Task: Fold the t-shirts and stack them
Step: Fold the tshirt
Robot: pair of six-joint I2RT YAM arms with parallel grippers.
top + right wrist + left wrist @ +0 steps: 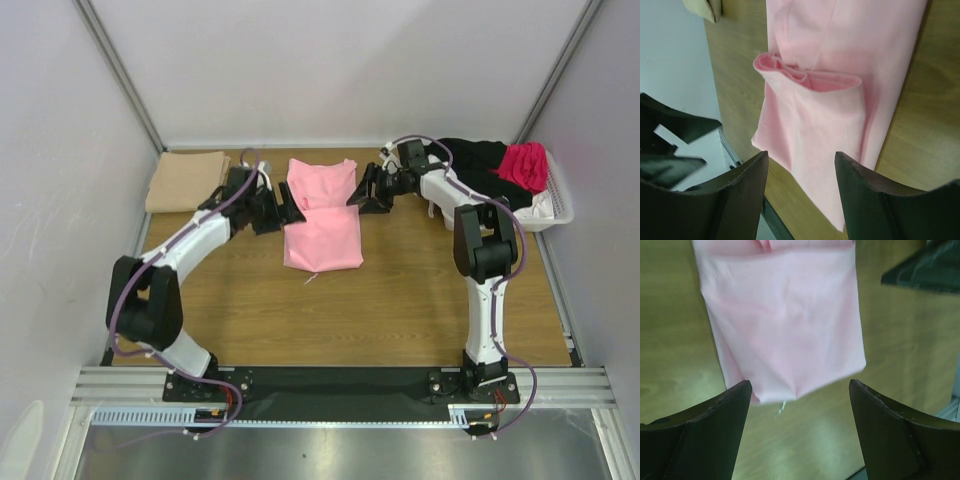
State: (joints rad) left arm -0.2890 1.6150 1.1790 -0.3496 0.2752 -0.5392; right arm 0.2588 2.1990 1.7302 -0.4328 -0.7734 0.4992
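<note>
A light pink t-shirt [322, 215] lies partly folded on the wooden table's far middle, its lower part doubled over the top part. My left gripper [290, 212] hovers at its left edge, open and empty. In the left wrist view the pink t-shirt [785, 325] lies ahead of the open left gripper [800, 385]. My right gripper [362, 195] stands open at the shirt's upper right edge. The right wrist view shows the pink fold [815, 115] beyond the spread right gripper [801, 154], which holds nothing. A folded tan t-shirt [187, 180] rests at the far left.
A white plastic basket [560, 212] at the far right holds a black t-shirt [475, 155] and a magenta t-shirt [525, 165]. White walls close in the table on three sides. Bare wood [340, 310] spreads in front of the pink shirt.
</note>
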